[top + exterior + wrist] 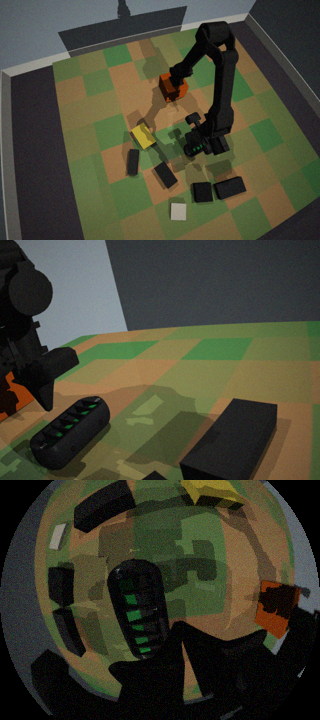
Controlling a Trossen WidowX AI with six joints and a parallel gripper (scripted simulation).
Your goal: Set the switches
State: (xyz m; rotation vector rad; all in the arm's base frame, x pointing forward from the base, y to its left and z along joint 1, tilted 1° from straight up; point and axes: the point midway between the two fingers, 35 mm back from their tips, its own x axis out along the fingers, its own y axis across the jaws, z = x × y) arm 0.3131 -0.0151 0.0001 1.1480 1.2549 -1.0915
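Note:
The dark controller unit point(189, 150) point(85, 437) point(135, 569) sits on its base, its row of rockers facing up. Green shows along one side of the row on several switches, on the right in the exterior view and on the left in the wrist view. The rocker at the end away from the gripper looks dark. Exact settings are hard to tell in the dim light. The underside label is hidden. My gripper point(48, 407) point(178, 624) is shut and empty, its tips above and beside the unit's far end in the exterior view. I cannot tell whether they touch it.
An orange box point(184, 90) point(272, 622) stands behind. A yellow block point(139, 133) point(200, 491), a white block point(178, 211) point(58, 536) and several black blocks lie around, including a long one point(231, 188) point(232, 431) and a squarish one point(202, 192) point(61, 586).

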